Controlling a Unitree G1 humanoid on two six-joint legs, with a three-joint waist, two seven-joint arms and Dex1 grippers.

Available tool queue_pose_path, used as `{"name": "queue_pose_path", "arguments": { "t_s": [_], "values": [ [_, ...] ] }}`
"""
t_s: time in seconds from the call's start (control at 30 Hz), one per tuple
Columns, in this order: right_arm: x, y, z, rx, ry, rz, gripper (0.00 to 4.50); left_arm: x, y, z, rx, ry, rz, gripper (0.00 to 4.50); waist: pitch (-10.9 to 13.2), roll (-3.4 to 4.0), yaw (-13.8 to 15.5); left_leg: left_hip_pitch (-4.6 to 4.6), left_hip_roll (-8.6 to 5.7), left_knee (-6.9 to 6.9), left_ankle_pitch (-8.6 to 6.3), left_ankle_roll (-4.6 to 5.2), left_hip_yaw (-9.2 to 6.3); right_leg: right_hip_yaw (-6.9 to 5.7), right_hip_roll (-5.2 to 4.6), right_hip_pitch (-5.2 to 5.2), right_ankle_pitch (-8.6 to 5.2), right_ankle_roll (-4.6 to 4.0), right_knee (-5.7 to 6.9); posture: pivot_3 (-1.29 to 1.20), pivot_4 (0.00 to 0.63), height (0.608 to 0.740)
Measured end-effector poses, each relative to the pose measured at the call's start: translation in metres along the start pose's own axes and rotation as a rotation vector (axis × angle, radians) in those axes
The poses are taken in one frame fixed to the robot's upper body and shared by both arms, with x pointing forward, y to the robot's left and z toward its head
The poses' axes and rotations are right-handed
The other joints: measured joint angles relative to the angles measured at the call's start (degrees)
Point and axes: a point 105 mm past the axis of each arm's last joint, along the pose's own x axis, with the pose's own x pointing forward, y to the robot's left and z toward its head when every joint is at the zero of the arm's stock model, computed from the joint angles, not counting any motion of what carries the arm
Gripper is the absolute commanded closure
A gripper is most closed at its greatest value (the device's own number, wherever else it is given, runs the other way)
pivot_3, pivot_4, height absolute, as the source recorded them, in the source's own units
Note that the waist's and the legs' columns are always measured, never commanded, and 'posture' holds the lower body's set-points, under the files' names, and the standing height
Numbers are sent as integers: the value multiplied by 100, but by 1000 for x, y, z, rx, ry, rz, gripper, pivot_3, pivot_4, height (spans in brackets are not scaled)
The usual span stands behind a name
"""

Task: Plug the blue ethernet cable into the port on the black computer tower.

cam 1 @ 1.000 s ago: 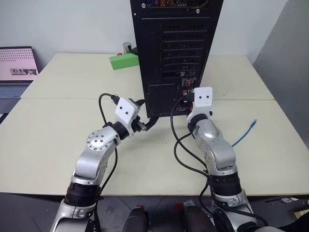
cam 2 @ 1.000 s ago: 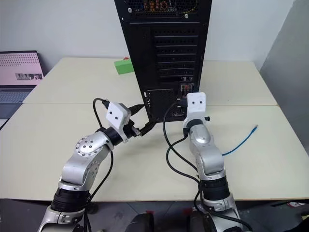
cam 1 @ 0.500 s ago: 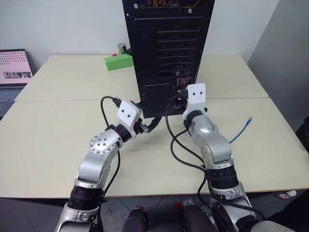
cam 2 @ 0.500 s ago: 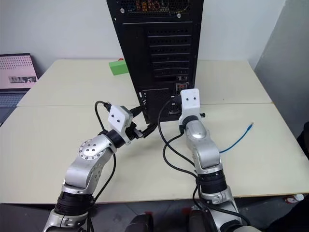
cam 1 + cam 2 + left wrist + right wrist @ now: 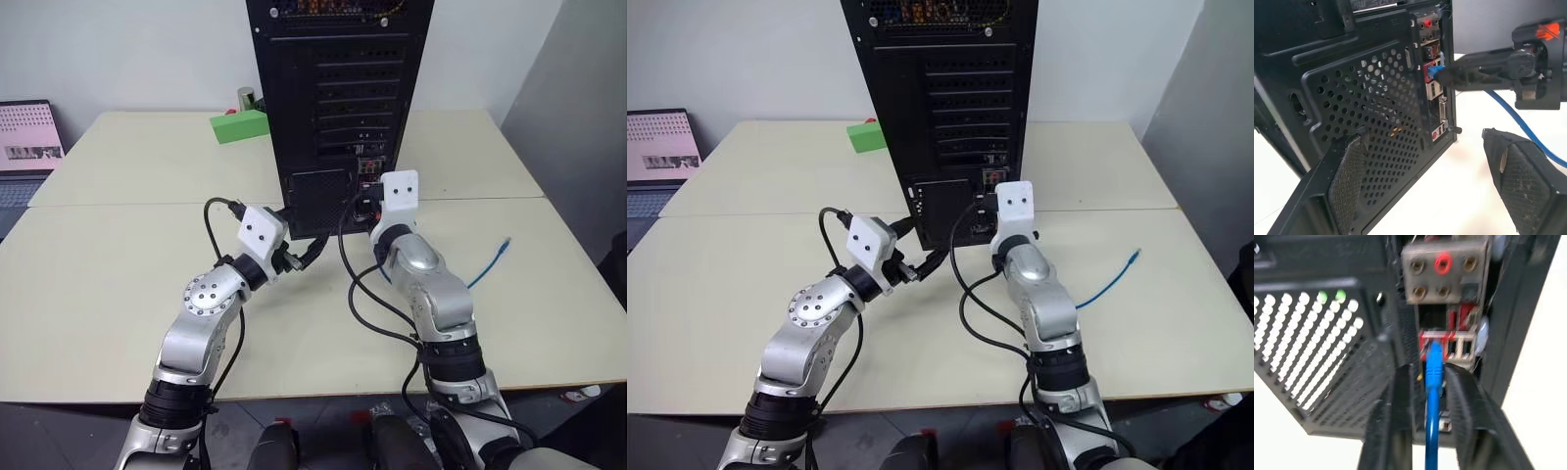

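Observation:
The black computer tower [image 5: 333, 88] stands upright at mid-table with its rear toward me. The blue ethernet cable [image 5: 1434, 382] runs between the fingers of my right gripper [image 5: 1429, 369], its plug end at the red-framed port in the connector strip [image 5: 1435, 71]. Those fingers stand slightly apart, with a thin gap on each side of the cord. The cable's other end [image 5: 504, 242] lies on the table to the right. My left gripper [image 5: 1425, 139] is open and empty, low beside the tower's mesh vent [image 5: 1376, 107].
A green box [image 5: 238, 125] and a small metal cylinder [image 5: 246, 97] sit behind the tower on the left. An open laptop [image 5: 27, 137] is at the far left edge. Black arm cables [image 5: 367, 294] loop over the table between my arms.
The camera has shifted, so the whole picture moved. Both arms stay at the tower's rear, and the loose blue end lies where it was.

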Motion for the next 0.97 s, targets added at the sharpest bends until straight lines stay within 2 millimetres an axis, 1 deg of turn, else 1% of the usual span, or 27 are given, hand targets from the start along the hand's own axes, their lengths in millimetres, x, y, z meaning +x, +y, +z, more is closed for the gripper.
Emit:
{"name": "queue_pose_path", "arguments": {
  "t_s": [0.07, 0.13, 0.17, 0.23, 0.27, 0.37, 0.4, 0.47, 0.57, 0.63, 0.73, 0.83, 0.9, 0.97],
  "values": [
    [-9, -3, -6, 16, 19, 8, 2310, 0, 1, 0, 2, 2, 2, 575, 0, 0, 22, -21, -3, 1, 0, 0, 0, -1, -4, -19, 0, 0, -1, 0, 150, 740],
    [-19, -6, -4, 13, 13, 23, 1804, -1, 2, -1, 7, 10, 4, 575, 0, 0, 41, -44, -4, 4, 1, -1, -2, -2, -6, -42, 2, 2, 3, 0, 150, 740],
    [-24, -8, -2, 6, 6, 28, 1632, -1, 3, -1, 7, 14, 4, 575, 0, 0, 46, -44, -5, 4, 1, -1, -2, -3, -6, -42, 2, 2, 3, 0, 150, 740],
    [-32, -10, 6, -14, -20, 52, 1125, -2, 4, -2, 7, 27, 3, 575, 0, 0, 45, -44, -4, 4, 1, -1, -3, -6, -5, -42, 2, 3, 3, 0, 150, 740],
    [-36, -11, 10, -27, -32, 66, 968, -3, 5, -4, 9, 41, 1, 575, 0, 0, 43, -43, -4, 4, 1, -1, -4, -6, -4, -42, 2, 3, 4, 0, 150, 740],
    [-57, -15, 19, -106, -62, 176, 331, -9, 14, -10, 19, 117, -6, 575, 0, 0, 43, -44, -5, 4, 1, -1, -5, -8, -5, -41, 1, 4, 1, 0, 150, 740],
    [-62, -16, 20, -128, -63, 211, 25, -11, 17, -11, 18, 132, -9, 575, 0, -1, 44, -44, -5, 5, 1, -1, -5, -9, -5, -40, 1, 4, 1, 0, 150, 740],
    [-72, -16, 25, -161, -66, 311, 7, -18, 21, -10, 15, 166, -47, 575, 0, -1, 27, -43, -4, 4, 1, 0, -5, -8, -3, -41, 0, 5, 1, 0, 150, 740],
    [-81, -21, 28, -203, -48, 404, 7, -25, 22, -5, 42, 188, -108, 575, 2, -2, 28, -43, -4, 5, 1, 0, -4, -8, -4, -40, 0, 5, 0, 0, 150, 740],
    [-86, -25, 31, -229, -30, 476, 7, -32, 26, -1, 63, 207, -150, 575, 2, -2, 26, -43, -4, 5, 1, 0, -3, -7, -3, -40, 0, 5, -1, 0, 150, 740],
    [-87, -36, 35, -243, -11, 527, 7, -41, 30, 6, 53, 213, -191, 575, 3, -3, 32, -43, -4, 5, 0, 0, -3, -7, -4, -39, 0, 5, -1, 0, 150, 740],
    [-86, -33, 38, -233, -13, 577, 7, -50, 25, 16, 32, 182, -240, 575, 3, -3, 23, -43, -3, 4, 0, 0, -2, -7, -4, -40, 0, 4, -2, 0, 150, 740],
    [-84, -33, 39, -213, -10, 610, 7, -60, 22, 21, -2, 182, -264, 575, 3, -3, 29, -43, -2, 5, 0, 0, -3, -8, -4, -39, 0, 4, -1, 0, 150, 740],
    [-83, -34, 38, -208, -9, 615, 7, -63, 23, 22, -11, 181, -265, 575, 3, -3, 37, -43, -2, 6, 0, 0, -2, -7, -4, -39, 0, 4, 0, 0, 150, 740]
  ]
}}
